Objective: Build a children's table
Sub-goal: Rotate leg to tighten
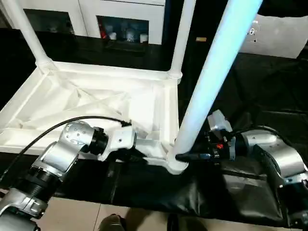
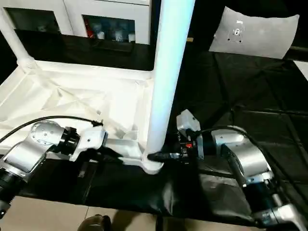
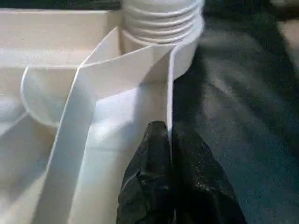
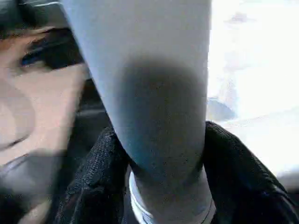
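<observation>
The near leg (image 1: 211,82) stands upright in the tabletop's (image 1: 96,103) near right corner socket (image 1: 176,163), long axis vertical; the right gripper (image 1: 192,156) clasps its base from the right, while the left gripper (image 3: 169,186) pinches the tabletop's near rim just beside that socket

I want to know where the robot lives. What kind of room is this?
Probably an indoor workroom or lab. A white cabinet with glass doors stands behind, black sheeting covers the work surface, and the upturned tabletop lies on it.
</observation>
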Available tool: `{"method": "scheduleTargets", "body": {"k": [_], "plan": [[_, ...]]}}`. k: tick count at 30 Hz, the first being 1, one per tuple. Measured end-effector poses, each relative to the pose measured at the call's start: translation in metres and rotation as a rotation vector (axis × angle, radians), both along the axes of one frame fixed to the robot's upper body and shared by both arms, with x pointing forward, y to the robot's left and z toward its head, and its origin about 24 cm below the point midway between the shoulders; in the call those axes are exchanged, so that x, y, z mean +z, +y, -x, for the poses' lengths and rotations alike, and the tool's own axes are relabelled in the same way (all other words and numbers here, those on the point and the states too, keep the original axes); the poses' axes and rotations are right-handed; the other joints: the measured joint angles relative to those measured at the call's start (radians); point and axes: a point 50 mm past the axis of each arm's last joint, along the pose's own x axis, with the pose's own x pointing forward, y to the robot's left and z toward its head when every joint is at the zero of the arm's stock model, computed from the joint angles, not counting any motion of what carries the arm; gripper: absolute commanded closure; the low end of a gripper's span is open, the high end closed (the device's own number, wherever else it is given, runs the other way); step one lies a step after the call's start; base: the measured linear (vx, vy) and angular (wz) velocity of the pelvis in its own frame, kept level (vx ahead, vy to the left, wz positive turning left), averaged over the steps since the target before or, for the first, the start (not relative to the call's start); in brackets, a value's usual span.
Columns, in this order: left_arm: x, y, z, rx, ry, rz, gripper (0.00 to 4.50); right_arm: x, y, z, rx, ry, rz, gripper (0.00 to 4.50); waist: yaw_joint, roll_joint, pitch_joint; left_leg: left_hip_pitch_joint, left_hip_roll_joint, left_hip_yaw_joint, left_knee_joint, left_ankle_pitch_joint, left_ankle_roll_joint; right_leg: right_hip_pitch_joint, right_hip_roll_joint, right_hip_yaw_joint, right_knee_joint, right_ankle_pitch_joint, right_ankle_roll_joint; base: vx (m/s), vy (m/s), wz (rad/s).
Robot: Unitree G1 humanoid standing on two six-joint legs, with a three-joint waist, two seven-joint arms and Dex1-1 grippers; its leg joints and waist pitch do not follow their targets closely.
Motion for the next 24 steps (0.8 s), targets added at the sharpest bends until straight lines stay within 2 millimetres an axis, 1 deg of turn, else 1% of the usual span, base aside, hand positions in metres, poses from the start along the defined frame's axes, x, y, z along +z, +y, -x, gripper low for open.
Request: {"method": "scheduleTargets", "body": {"k": [2, 6, 8, 9, 12, 13, 15, 16, 17, 18, 20, 21, 23, 24], "plan": [[0.0, -0.003, -0.004, 0.082, 0.004, 0.009, 4.5, -0.001, 0.004, -0.006, -0.125, -0.02, -0.005, 2.52, -0.015, 0.0, 0.0, 0.0, -0.001, 0.0, 0.0, 0.0, 0.0, 0.0, 0.0, 0.0, -0.002, 0.0, 0.0, 0.0, 0.0, 0.0], [0.0, -0.021, -0.015, 0.252, -0.01, 0.034, 4.5, -0.003, 0.012, -0.018, -0.436, -0.038, -0.034, 2.54, -0.043, 0.001, 0.001, 0.001, -0.003, -0.001, 0.0, 0.0, 0.0, 0.0, -0.001, -0.002, -0.014, 0.0, 0.001, 0.0, 0.0, 0.0], [-0.001, -0.029, -0.018, 0.312, -0.014, 0.043, 4.5, -0.004, 0.017, -0.022, -0.552, -0.035, -0.052, 2.55, -0.049, 0.002, 0.002, 0.001, -0.005, -0.002, -0.001, 0.0, 0.0, 0.0, -0.002, -0.002, -0.019, 0.0, 0.001, 0.0, 0.0, 0.0], [0.0, -0.039, -0.022, 0.36, -0.028, 0.047, 4.5, -0.004, 0.022, -0.026, -0.666, -0.034, -0.069, 2.55, -0.052, 0.002, 0.002, 0.0, -0.007, -0.003, -0.003, 0.0, 0.001, 0.0, -0.002, -0.002, -0.023, 0.0, 0.001, 0.0, 0.0, 0.0], [0.0, -0.056, -0.029, 0.434, -0.057, 0.052, 4.5, -0.004, 0.034, -0.033, -0.898, -0.022, -0.098, 2.55, -0.061, 0.003, 0.002, 0.0, -0.013, -0.004, -0.004, -0.001, 0.003, -0.001, -0.005, 0.003, -0.026, 0.0, 0.001, 0.0, 0.0, 0.0], [0.0, -0.059, -0.029, 0.446, -0.062, 0.054, 4.5, -0.004, 0.036, -0.034, -0.937, -0.018, -0.104, 2.55, -0.063, 0.004, 0.002, 0.0, -0.014, -0.004, -0.004, -0.002, 0.004, -0.001, -0.006, 0.003, -0.026, 0.0, 0.001, 0.0, 0.0, 0.0], [0.0, -0.064, -0.031, 0.456, -0.076, 0.05, 4.5, -0.003, 0.038, -0.036, -0.986, -0.019, -0.113, 2.55, -0.064, 0.004, 0.002, 0.0, -0.016, -0.004, -0.004, -0.003, 0.006, -0.001, -0.007, 0.004, -0.026, 0.0, 0.001, 0.0, 0.0, 0.0], [0.0, -0.064, -0.031, 0.454, -0.082, 0.047, 4.5, -0.003, 0.039, -0.036, -0.994, -0.024, -0.116, 2.2, -0.064, 0.004, 0.002, -0.001, -0.016, -0.004, -0.004, -0.003, 0.006, -0.001, -0.007, 0.004, -0.027, 0.0, 0.001, 0.0, 0.0, 0.0], [0.001, -0.065, -0.031, 0.452, -0.087, 0.047, 4.5, -0.003, 0.039, -0.036, -1.001, -0.025, -0.12, 1.99, -0.064, 0.004, 0.002, -0.001, -0.016, -0.004, -0.005, -0.003, 0.006, -0.001, -0.007, 0.004, -0.027, 0.0, 0.001, 0.0, 0.0, 0.0], [0.001, -0.065, -0.031, 0.45, -0.094, 0.046, 4.5, -0.003, 0.039, -0.036, -1.005, -0.021, -0.129, 1.85, -0.063, 0.004, 0.002, -0.001, -0.016, -0.004, -0.006, -0.003, 0.006, -0.001, -0.006, 0.004, -0.027, 0.0, 0.001, 0.0, 0.0, 0.0], [0.001, -0.065, -0.031, 0.446, -0.104, 0.044, 4.5, -0.002, 0.039, -0.035, -0.997, -0.015, -0.143, 1.75, -0.062, 0.004, 0.002, -0.001, -0.016, -0.004, -0.008, -0.003, 0.006, -0.001, -0.006, 0.004, -0.027, 0.0, 0.001, 0.0, 0.0, 0.0], [0.002, -0.063, -0.032, 0.441, -0.122, 0.038, 4.5, -0.002, 0.037, -0.034, -0.973, -0.018, -0.15, 1.63, -0.062, 0.004, 0.002, -0.001, -0.015, -0.004, -0.01, -0.003, 0.005, -0.002, -0.006, 0.003, -0.026, 0.0, 0.001, 0.0, 0.0, 0.0], [0.003, -0.054, -0.034, 0.444, -0.158, 0.018, 4.5, -0.002, 0.03, -0.028, -0.886, -0.022, -0.157, 1.41, -0.062, 0.004, 0.002, -0.001, -0.014, -0.004, -0.011, -0.003, 0.005, -0.002, -0.005, 0.003, -0.026, 0.0, 0.001, 0.0, 0.0, 0.0], [0.004, -0.048, -0.036, 0.453, -0.177, 0.01, 4.5, -0.003, 0.029, -0.024, -0.829, -0.011, -0.168, 1.32, -0.067, 0.004, 0.003, 0.0, -0.013, -0.004, -0.011, -0.003, 0.005, -0.003, -0.003, 0.003, -0.025, 0.0, 0.002, 0.0, 0.0, 0.0]]}}
